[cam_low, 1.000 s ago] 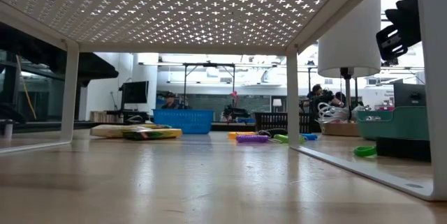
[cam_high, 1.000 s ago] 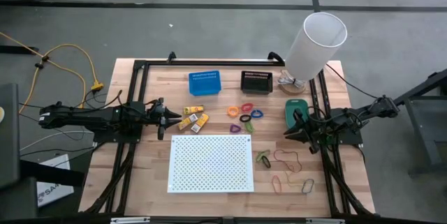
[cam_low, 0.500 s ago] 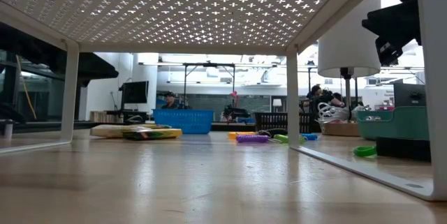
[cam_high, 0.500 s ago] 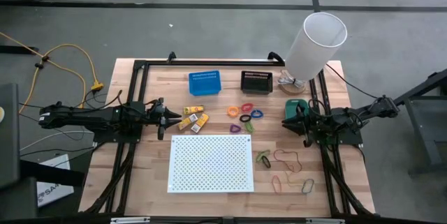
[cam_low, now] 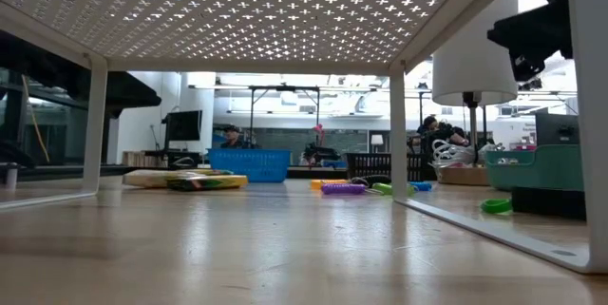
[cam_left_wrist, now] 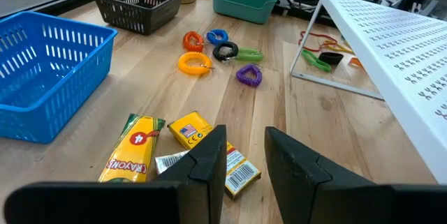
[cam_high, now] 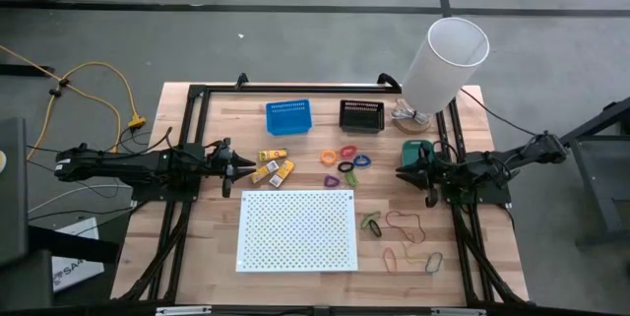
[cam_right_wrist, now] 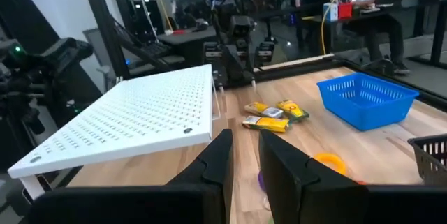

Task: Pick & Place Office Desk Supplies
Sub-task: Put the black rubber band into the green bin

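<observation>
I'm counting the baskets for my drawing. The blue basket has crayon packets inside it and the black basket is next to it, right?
Not quite. The blue basket is empty, as the left wrist view shows. The crayon packets lie on the table beside it, in front of the left hand. The black basket does sit next to the blue one.

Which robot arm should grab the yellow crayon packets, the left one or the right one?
Probably the left. The left gripper sits right beside the yellow packets, fingers open toward them. The right gripper is across the table by the green bin, beyond the plastic loops.
</observation>
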Robot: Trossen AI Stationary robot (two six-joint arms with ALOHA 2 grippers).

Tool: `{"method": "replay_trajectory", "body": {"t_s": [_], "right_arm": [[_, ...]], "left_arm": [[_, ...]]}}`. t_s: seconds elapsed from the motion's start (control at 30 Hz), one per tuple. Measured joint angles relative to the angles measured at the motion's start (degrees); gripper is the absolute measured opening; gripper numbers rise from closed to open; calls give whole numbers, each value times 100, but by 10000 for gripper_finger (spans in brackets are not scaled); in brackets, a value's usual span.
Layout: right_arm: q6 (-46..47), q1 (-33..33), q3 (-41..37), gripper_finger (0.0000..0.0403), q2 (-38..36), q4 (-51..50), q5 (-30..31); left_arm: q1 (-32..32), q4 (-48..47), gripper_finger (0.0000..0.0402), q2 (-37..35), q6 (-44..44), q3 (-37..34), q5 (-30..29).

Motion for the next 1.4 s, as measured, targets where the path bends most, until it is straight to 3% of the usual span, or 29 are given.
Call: {"method": "replay_trajectory", "body": {"t_s": [0.4,0.83,1.2,1.4], "right_arm": [[119,13,1142,58,1877,20,-39],[-216,39,2423,58,3154,-524,-60],[994,658,3158,58,3968,-1856,304],[1200,1240,3729,58,4485,-2055,628]], "left_arm": [[-2,0,95,2,-2,0,0],[-2,0,95,0,-1,0,0],[-1,0,95,2,-2,0,0],[0,0,95,2,0,0,0]]}}
